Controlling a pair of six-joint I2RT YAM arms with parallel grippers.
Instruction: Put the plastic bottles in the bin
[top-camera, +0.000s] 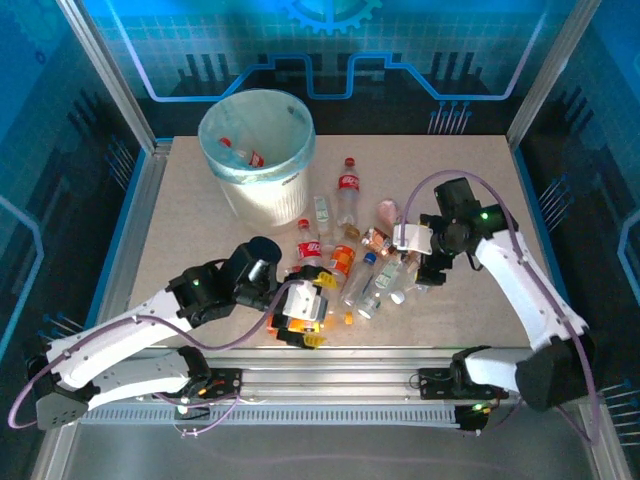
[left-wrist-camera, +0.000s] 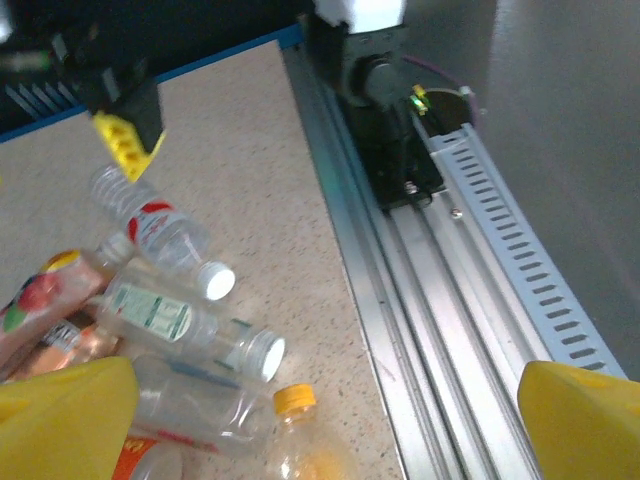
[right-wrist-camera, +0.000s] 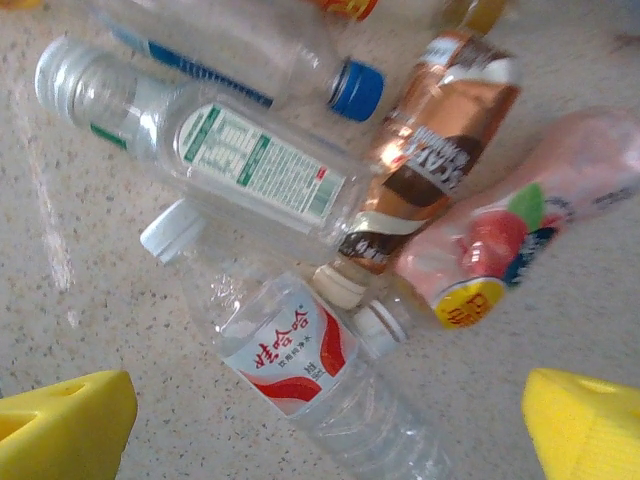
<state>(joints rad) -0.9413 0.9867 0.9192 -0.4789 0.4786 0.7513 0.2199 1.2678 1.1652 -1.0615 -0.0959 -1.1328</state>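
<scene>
The whitish bin (top-camera: 232, 125) stands at the back left of the table with a red-labelled bottle (top-camera: 250, 157) inside it. Several plastic bottles (top-camera: 350, 265) lie in a pile at mid-table. My left gripper (top-camera: 319, 310) is open at the pile's near-left edge. Between its yellow fingertips (left-wrist-camera: 60, 420) lies an orange bottle with a yellow cap (left-wrist-camera: 295, 402), untouched. My right gripper (top-camera: 418, 275) is open over the pile's right side. It straddles a clear bottle with a red-and-white label (right-wrist-camera: 290, 360), apart from both fingertips (right-wrist-camera: 585, 420).
A green-labelled bottle (right-wrist-camera: 250, 165), a blue-capped one (right-wrist-camera: 355, 88), a brown one (right-wrist-camera: 430, 150) and a pink one (right-wrist-camera: 520, 230) crowd against the straddled bottle. The aluminium rail (left-wrist-camera: 450, 300) and right arm base (left-wrist-camera: 390, 110) run along the table's near edge.
</scene>
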